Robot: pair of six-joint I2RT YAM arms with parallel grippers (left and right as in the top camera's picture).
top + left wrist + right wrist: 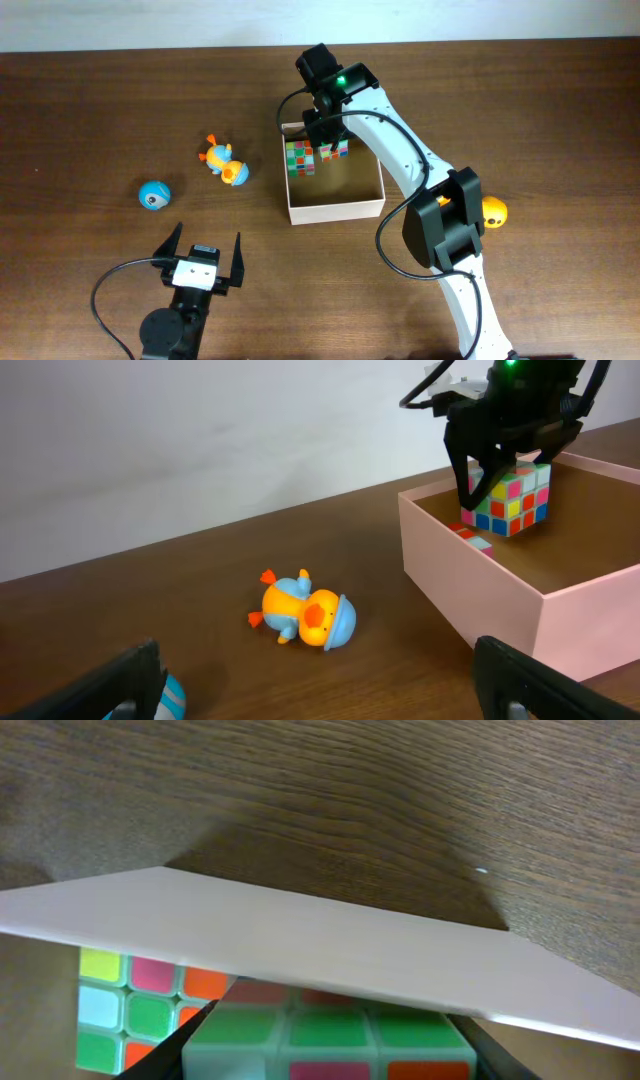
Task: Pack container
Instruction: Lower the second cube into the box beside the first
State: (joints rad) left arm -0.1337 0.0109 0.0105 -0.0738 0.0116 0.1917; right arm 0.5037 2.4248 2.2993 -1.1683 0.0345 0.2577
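Observation:
The container [335, 210] is a square cream-walled box with a tan floor at the table's centre. A colourful puzzle cube [300, 157] lies in its far left corner. My right gripper [328, 140] is shut on a second puzzle cube [335, 152] and holds it inside the box by the far wall. The right wrist view shows that held cube [330, 1035] between my fingers, below the container wall [300, 945], with the other cube [120, 1000] to its left. My left gripper [205, 258] stands wide open and empty near the front edge.
An orange and blue duck toy [225, 160] lies left of the box, also in the left wrist view as duck toy [303, 613]. A blue ball [154, 196] sits further left. A yellow toy [494, 211] lies right of the box, behind the right arm.

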